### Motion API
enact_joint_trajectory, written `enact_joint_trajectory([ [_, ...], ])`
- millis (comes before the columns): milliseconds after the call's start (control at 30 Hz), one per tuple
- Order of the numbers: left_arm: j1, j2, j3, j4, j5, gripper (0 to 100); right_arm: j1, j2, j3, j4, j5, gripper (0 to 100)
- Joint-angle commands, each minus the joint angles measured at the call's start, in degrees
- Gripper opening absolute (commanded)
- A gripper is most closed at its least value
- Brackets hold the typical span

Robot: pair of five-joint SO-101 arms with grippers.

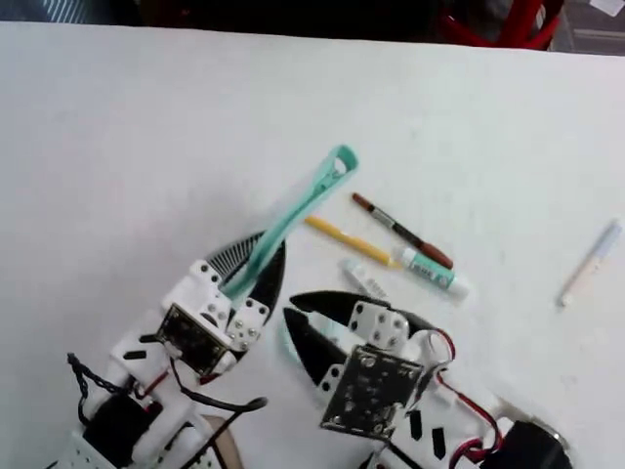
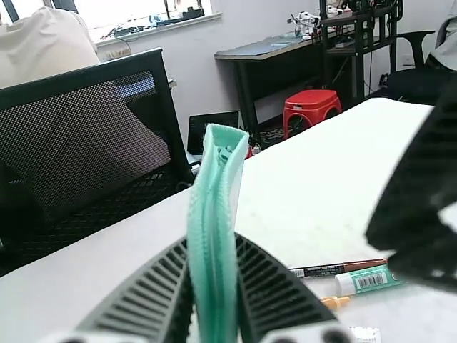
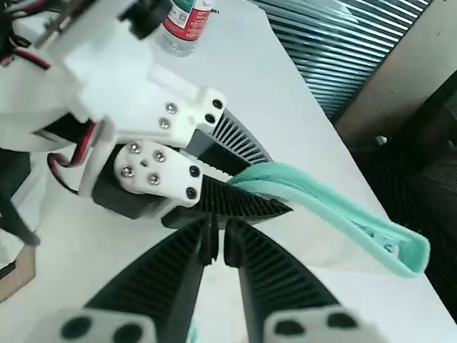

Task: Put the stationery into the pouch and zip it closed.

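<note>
A flat teal pouch sticks up and away from my left gripper, which is shut on its lower end. In the left wrist view the pouch stands on edge between the ribbed black fingers. My right gripper sits close beside the left one, its fingers together, with the tips almost against the left gripper's finger below the pouch. On the table past the pouch lie a brown pen, a yellow pen, a green-and-white tube and a small white piece.
A white-and-blue pen lies alone near the table's right edge. A bottle stands behind the left arm. Chairs, a desk and a red stool are beyond the table's far edge.
</note>
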Motion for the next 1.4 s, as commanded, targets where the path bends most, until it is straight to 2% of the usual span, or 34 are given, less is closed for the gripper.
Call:
enact_joint_trajectory([
  [0,-0.7,0.2,-2.3,0.1,0.2,2,6.3,-0.1,-2.8,-1.8,-0.1,2.0],
  [167,-0.9,0.2,-2.3,0.2,0.2,2,22.1,-0.1,5.9,-12.4,-3.5,2.1],
  [400,-5.1,0.2,-2.5,1.1,0.0,2,33.2,-0.1,12.6,-12.9,-3.7,2.1],
  [500,-5.2,0.2,-5.5,5.5,-0.1,2,39.3,-0.1,15.6,-14.7,-3.8,2.1],
  [600,-5.8,0.2,-9.7,13.3,-0.4,2,45.1,0.0,19.2,-16.9,-3.7,2.1],
  [667,-6.4,0.2,-12.5,19.3,-3.5,2,47.5,0.0,20.9,-16.9,-3.6,2.1],
  [767,-6.5,0.2,-14.3,26.0,-9.6,2,48.8,0.0,22.4,-15.0,-3.6,2.1],
  [833,-6.5,0.2,-14.2,27.8,-10.9,2,48.8,-0.1,23.2,-14.0,-3.6,2.1],
  [1267,-6.4,0.2,-12.8,28.7,-10.6,2,49.2,-0.7,23.6,-13.8,-4.3,2.1],
  [1367,-6.3,0.2,-12.5,28.6,-10.6,2,48.8,-0.7,23.3,-14.6,-9.1,2.2],
])
